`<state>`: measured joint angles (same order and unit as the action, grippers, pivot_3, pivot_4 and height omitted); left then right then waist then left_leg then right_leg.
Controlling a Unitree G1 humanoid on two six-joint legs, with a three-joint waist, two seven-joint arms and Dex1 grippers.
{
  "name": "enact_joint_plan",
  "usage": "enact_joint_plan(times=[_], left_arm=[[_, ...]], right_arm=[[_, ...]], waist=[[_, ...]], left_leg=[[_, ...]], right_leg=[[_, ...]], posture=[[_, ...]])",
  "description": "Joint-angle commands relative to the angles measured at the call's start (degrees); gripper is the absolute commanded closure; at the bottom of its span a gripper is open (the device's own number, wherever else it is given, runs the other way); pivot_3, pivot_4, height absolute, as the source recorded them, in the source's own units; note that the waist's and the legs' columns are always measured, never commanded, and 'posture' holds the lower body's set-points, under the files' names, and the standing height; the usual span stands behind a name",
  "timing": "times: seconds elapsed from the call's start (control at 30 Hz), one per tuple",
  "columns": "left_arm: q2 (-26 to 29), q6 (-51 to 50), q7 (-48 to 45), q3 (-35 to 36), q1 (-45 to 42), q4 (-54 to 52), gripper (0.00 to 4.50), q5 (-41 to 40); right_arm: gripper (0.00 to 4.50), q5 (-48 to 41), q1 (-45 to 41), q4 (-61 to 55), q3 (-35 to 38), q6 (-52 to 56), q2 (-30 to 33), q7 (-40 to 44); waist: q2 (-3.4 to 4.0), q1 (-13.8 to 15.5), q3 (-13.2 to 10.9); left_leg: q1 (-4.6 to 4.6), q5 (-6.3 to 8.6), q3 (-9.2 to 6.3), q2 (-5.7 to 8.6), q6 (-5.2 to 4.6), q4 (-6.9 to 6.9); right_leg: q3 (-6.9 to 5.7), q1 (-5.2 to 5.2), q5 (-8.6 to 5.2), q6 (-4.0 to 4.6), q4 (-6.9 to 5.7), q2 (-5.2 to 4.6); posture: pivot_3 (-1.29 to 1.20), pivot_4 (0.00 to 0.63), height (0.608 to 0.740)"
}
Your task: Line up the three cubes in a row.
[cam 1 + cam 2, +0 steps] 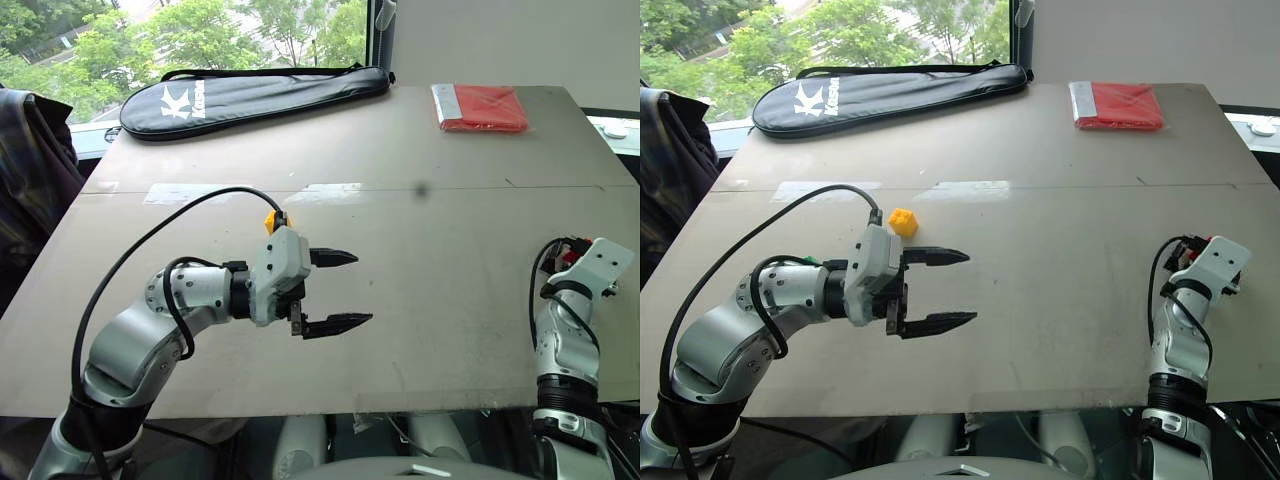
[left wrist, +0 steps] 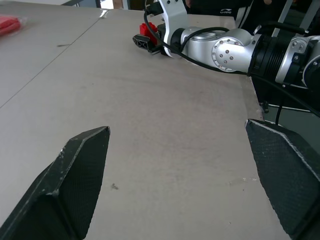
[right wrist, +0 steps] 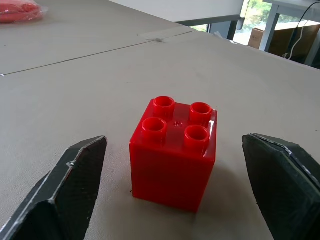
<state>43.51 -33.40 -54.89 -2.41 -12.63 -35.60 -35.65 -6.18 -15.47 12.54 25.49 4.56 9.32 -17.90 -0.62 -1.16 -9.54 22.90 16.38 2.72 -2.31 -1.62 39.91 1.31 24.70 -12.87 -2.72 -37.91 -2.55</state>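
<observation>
Looking down from the head, the left gripper (image 1: pixel 945 288) hangs over the grey table (image 1: pixel 1060 260) with its jaws spread wide and empty, the yellow cube (image 1: pixel 903 222) just beyond its wrist. In the left wrist view the right gripper (image 2: pixel 143 43) sits at the red cube (image 2: pixel 146 28) near the table edge. In the right wrist view that cube stands upright, studs up, between the parted fingers (image 3: pixel 75 190), which do not touch it.
</observation>
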Motion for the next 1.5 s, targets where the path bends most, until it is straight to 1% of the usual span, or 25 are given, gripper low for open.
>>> enact_joint_plan(times=[0.03, 0.1, 0.13, 0.27, 0.43, 0.53, 0.67, 0.7, 0.8, 0.87, 0.9, 1.0, 1.1, 1.13, 1.2, 1.33, 1.5], left_arm=[[0.60, 1.47, 0.00, 1.10, 0.53, -1.91, 0.00, 0.13], [0.60, 1.72, 0.08, 1.13, 0.79, -1.95, 0.00, 0.32], [0.58, 1.81, 0.15, 1.14, 0.91, -1.99, 0.00, 0.40], [0.55, 2.05, 0.45, 1.14, 1.54, -2.42, 0.00, 0.61], [0.75, 2.71, 0.51, 1.19, 3.45, -2.08, 0.00, 1.11], [0.83, 3.18, 0.21, 1.18, 4.28, -1.68, 0.00, 1.47], [0.80, 2.53, 0.57, 1.62, 4.67, -1.49, 0.00, 1.36], [0.82, 1.80, 1.01, 1.75, 4.50, -2.01, 0.00, 0.92], [0.53, -0.31, 2.90, 2.11, 3.80, -3.71, 0.00, -0.35], [0.15, -1.22, 4.10, 2.02, 3.44, -4.12, 0.00, -0.55], [0.00, -1.57, 4.79, 1.90, 3.63, -4.65, 0.00, -0.46], [-0.03, -2.48, 6.44, 1.58, 3.54, -5.47, 0.00, -0.26], [0.03, -3.05, 7.34, 1.14, 3.03, -5.60, 0.00, 0.08], [0.00, -3.23, 7.59, 1.08, 3.15, -5.93, 0.00, -0.07], [-0.04, -3.51, 7.92, 1.01, 3.34, -6.42, 0.00, -0.41], [0.44, -3.24, 7.34, 0.96, 3.75, -6.35, 0.00, -0.33], [1.54, -1.89, 5.55, 1.91, 5.03, -5.46, 0.00, 0.15]], right_arm=[[1.99, 0.32, -0.66, 0.67, 0.48, -1.10, 0.66, -1.17], [2.88, 0.27, -0.81, 0.92, 0.38, -1.17, 0.64, -1.16], [3.22, 0.15, -0.82, 0.94, 0.15, -1.25, 0.77, -0.61], [3.21, -1.16, -0.02, -0.62, -0.64, -0.34, 1.15, 2.76], [3.21, -4.53, 4.09, -7.42, -4.67, 1.92, 2.89, 13.74], [3.21, -6.37, 6.04, -11.53, -6.26, 3.96, 3.46, 17.95], [3.21, -10.81, 8.71, -16.43, -8.85, 4.79, 5.80, 28.50], [3.21, -12.16, 9.28, -16.69, -9.28, 4.29, 6.77, 31.94], [3.21, -19.72, 11.50, -16.44, -10.55, 1.25, 10.33, 49.39], [3.21, -21.32, 11.76, -13.67, -11.60, -0.86, 13.21, 58.52], [3.21, -22.48, 11.82, -11.84, -12.69, -2.51, 15.35, 66.28], [3.21, -23.80, 9.77, -5.88, -15.40, -6.12, 20.21, 82.56], [3.21, -24.42, 6.71, -0.90, -16.88, -8.91, 22.31, 92.35], [3.21, -24.13, 4.69, 1.33, -18.07, -9.52, 23.26, 96.79], [3.21, -23.59, 1.63, 4.84, -19.70, -10.59, 24.32, 102.81], [3.21, -23.06, -3.60, 8.83, -23.62, -10.98, 25.43, 109.52], [3.21, -25.30, -6.31, 10.87, -31.10, -13.84, 28.46, 110.40]], waist=[[0.00, 0.00, 0.00], [-0.01, -0.01, 0.00], [-0.01, -0.01, 0.00], [-0.01, -0.03, 0.00], [0.00, -0.14, 0.00], [0.00, -0.31, 0.00], [0.00, -0.44, 0.00], [0.00, -0.43, 0.00], [-0.01, -0.33, -0.01], [-0.04, -0.27, -0.03], [-0.04, -0.19, -0.03], [-0.07, -0.11, -0.05], [-0.09, -0.04, -0.07], [-0.09, 0.00, -0.07], [-0.09, 0.09, -0.08], [-0.11, 0.40, -0.09], [-0.15, 0.52, -0.12]], left_leg=[[0.00, 0.00, 0.00, 0.00, 0.00, 0.00], [0.00, 0.00, 0.00, 0.00, 0.00, 0.00], [0.00, 0.00, 0.00, 0.00, 0.00, 0.00], [0.00, 0.00, 0.01, 0.00, 0.00, 0.00], [-0.02, 0.00, -0.01, -0.02, 0.00, -0.04], [-0.03, 0.00, -0.03, -0.04, 0.00, -0.08], [-0.04, 0.00, -0.02, -0.04, 0.00, -0.08], [-0.04, 0.00, -0.01, -0.04, 0.00, -0.08], [-0.03, 0.00, -0.02, -0.04, 0.00, -0.08], [-0.03, 0.01, -0.03, -0.05, -0.01, -0.08], [-0.04, 0.01, -0.02, -0.05, -0.01, -0.08], [-0.11, 0.01, 0.01, -0.04, -0.01, -0.08], [-0.18, 0.00, 0.01, -0.04, -0.02, -0.08], [-0.19, 0.00, -0.01, -0.05, -0.02, -0.08], [-0.21, 0.00, 0.00, -0.07, -0.01, -0.07], [-0.19, 0.00, 0.01, -0.07, -0.01, -0.07], [-0.13, 0.00, 0.01, -0.07, -0.01, -0.07]], right_leg=[[0.00, 0.00, 0.00, 0.00, 0.00, 0.00], [0.00, 0.00, 0.00, 0.00, 0.00, 0.00], [0.00, 0.00, 0.00, 0.01, 0.00, 0.00], [0.02, 0.00, 0.01, 0.01, 0.00, 0.00], [0.01, 0.00, 0.00, 0.01, 0.01, 0.02], [0.01, 0.01, 0.00, 0.00, 0.00, 0.04], [0.01, 0.01, -0.06, -0.09, 0.00, 0.04], [0.01, 0.01, -0.08, -0.13, 0.01, 0.04], [0.01, -0.01, -0.08, -0.14, 0.04, 0.04], [-0.01, -0.02, -0.08, -0.14, 0.06, 0.04], [-0.01, -0.02, -0.08, -0.14, 0.06, 0.04], [0.01, -0.07, -0.08, -0.14, 0.06, 0.04], [0.00, -0.10, -0.08, -0.14, 0.04, 0.05], [-0.01, -0.11, -0.08, -0.14, 0.02, 0.07], [-0.01, -0.12, -0.07, -0.13, 0.02, 0.11], [-0.05, -0.14, 0.02, 0.03, 0.03, 0.12], [-0.08, -0.14, 0.02, 0.03, 0.06, 0.10]], posture=[[0.00, 0.150, 0.708], [0.00, 0.150, 0.708], [0.00, 0.150, 0.708], [0.00, 0.150, 0.708], [0.00, 0.150, 0.708], [0.00, 0.150, 0.708], [0.00, 0.150, 0.708], [0.00, 0.150, 0.708], [0.00, 0.150, 0.708], [0.00, 0.150, 0.708], [0.00, 0.150, 0.708], [0.00, 0.150, 0.708], [0.00, 0.150, 0.708], [0.00, 0.150, 0.708], [0.00, 0.150, 0.708], [0.00, 0.150, 0.708], [0.00, 0.150, 0.708]])
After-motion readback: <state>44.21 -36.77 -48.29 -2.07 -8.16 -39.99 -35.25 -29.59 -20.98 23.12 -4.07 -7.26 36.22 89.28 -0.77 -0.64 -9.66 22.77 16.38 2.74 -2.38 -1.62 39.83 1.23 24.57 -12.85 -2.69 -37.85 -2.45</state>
